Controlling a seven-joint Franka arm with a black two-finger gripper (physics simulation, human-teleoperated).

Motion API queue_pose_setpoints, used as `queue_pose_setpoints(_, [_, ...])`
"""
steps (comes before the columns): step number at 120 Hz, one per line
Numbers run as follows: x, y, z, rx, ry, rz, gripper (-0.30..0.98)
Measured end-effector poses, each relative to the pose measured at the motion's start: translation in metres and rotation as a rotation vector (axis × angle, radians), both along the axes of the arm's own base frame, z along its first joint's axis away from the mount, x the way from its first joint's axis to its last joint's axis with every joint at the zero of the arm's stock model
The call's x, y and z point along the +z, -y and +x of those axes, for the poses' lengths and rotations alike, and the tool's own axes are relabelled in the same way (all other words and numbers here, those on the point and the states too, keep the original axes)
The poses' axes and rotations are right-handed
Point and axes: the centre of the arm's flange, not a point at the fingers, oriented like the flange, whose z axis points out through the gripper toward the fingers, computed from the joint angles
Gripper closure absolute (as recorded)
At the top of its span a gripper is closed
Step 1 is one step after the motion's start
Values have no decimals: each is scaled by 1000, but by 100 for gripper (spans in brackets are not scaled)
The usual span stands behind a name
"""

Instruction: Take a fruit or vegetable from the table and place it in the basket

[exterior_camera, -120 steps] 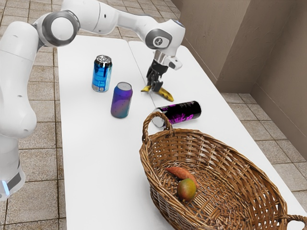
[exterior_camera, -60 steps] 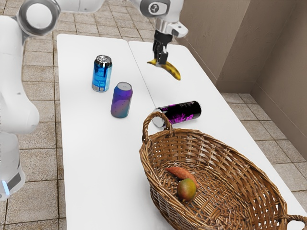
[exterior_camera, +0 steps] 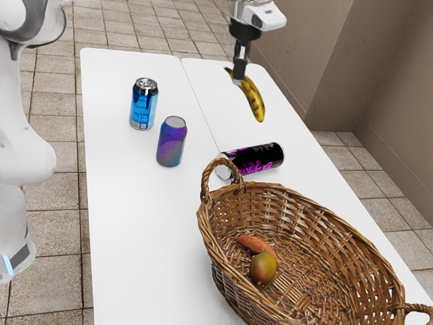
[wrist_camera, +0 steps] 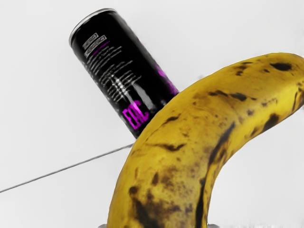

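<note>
High over the table's far part, my gripper [exterior_camera: 239, 76] is shut on a spotted yellow banana [exterior_camera: 252, 96], near its upper end; the rest slants down toward the exterior view's right. In the wrist view the banana [wrist_camera: 190, 137] looms large, curving up from the lower edge. The brown wicker basket [exterior_camera: 318, 203] stands at the table's near end, with a reddish-orange vegetable [exterior_camera: 256, 246] and a green-red mango [exterior_camera: 263, 268] inside.
A black and magenta can [exterior_camera: 254, 160] lies on its side between banana and basket; the wrist view has this can [wrist_camera: 121, 66] partly behind the banana. A blue can [exterior_camera: 143, 104] and a purple can [exterior_camera: 172, 141] stand upright on the white table [exterior_camera: 135, 223].
My gripper has lifted the banana off the table and carried it up, a little toward the exterior view's right. The banana now hangs more steeply. Cans and basket have stayed put.
</note>
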Motion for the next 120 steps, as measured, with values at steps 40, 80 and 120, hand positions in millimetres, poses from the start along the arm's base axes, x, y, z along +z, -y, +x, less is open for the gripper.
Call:
queue_pose_setpoints(40, [-5, 267, -59, -390, -28, 120, 64])
queue_pose_setpoints(80, [-93, 335, -5, -369, -103, 152, 50])
queue_pose_setpoints(120, [-104, 318, -2, -304, -172, 177, 5])
